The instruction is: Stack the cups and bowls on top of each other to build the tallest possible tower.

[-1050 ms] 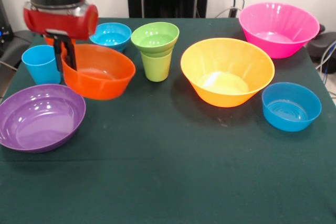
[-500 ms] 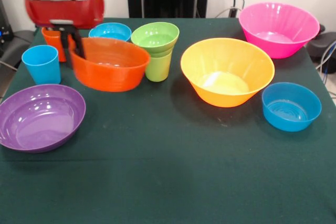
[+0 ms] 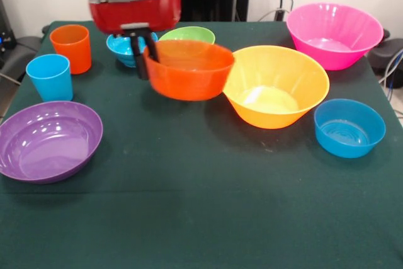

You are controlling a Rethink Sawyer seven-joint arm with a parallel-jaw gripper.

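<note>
Claw (image 3: 146, 51) of your arm gripped the rim of the glossy orange plastic bowl (image 3: 189, 70), held above the desk (image 3: 208, 206), hiding most of the small green bowl (image 3: 189, 34).

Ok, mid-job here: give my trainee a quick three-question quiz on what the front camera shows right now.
1. True or false: the claw is shut on the rim of the orange bowl, which is off the table.
2. Which bowl lies nearest the purple bowl?
A) the pink bowl
B) the yellow-orange bowl
C) the small blue bowl near the table's right edge
3. Fill in: beside the light blue cup stands the ____ cup.

Key: 1 true; 2 B; 3 orange.
</note>
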